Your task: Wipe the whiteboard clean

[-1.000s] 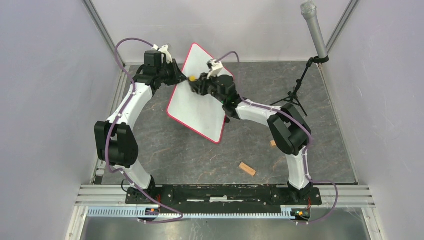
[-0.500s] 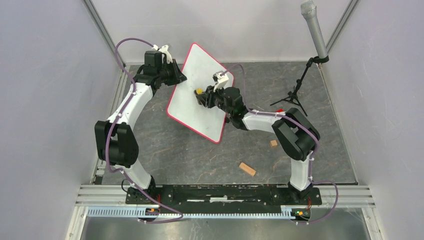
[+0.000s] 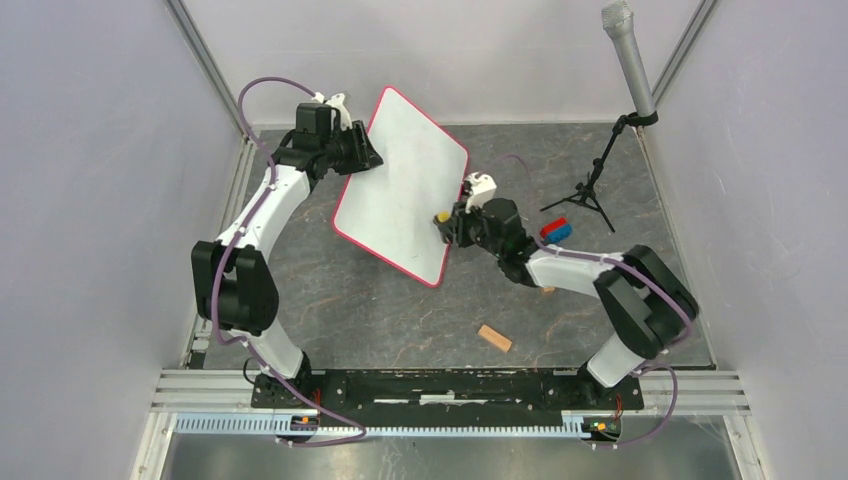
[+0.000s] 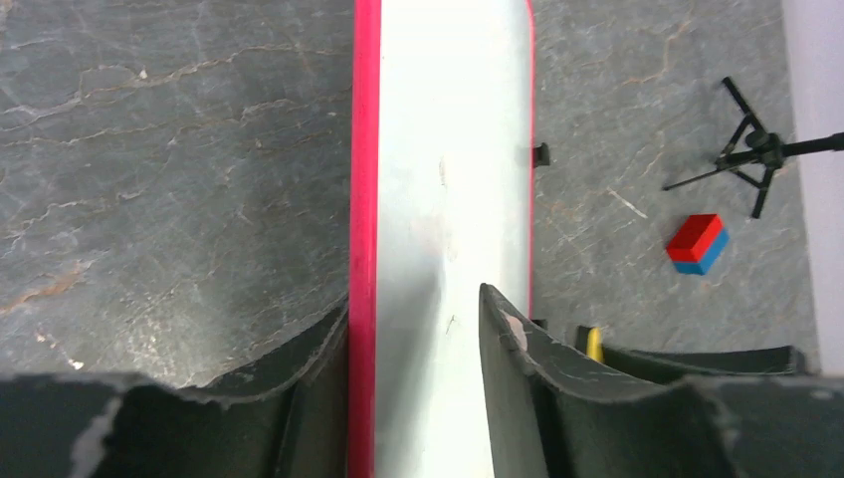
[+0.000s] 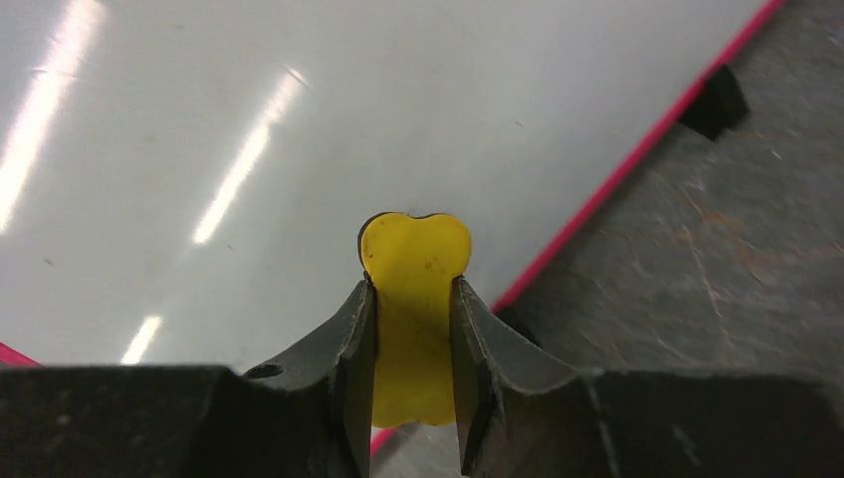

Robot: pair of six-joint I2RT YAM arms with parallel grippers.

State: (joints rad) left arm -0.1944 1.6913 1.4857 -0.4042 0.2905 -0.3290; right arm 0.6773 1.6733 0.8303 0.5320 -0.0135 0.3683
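Two-fingered right hand (image 5: 413,286) clamping yellow piece (image 5: 415,247) over whiteboard (image 5: 299,119), left hand (image 4: 416,301) part-open astride its rim

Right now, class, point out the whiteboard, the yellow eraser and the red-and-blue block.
whiteboard (image 3: 400,180): top view, middle of its white face.
yellow eraser (image 5: 415,249): right wrist view, its rounded tip.
red-and-blue block (image 4: 694,237): left wrist view, its red top.

dark grey marbled tabletop (image 3: 400,320); directly on it: red-and-blue block (image 3: 556,230), wooden block (image 3: 494,338), microphone tripod (image 3: 588,197); whiteboard (image 3: 400,190) tilted over it.
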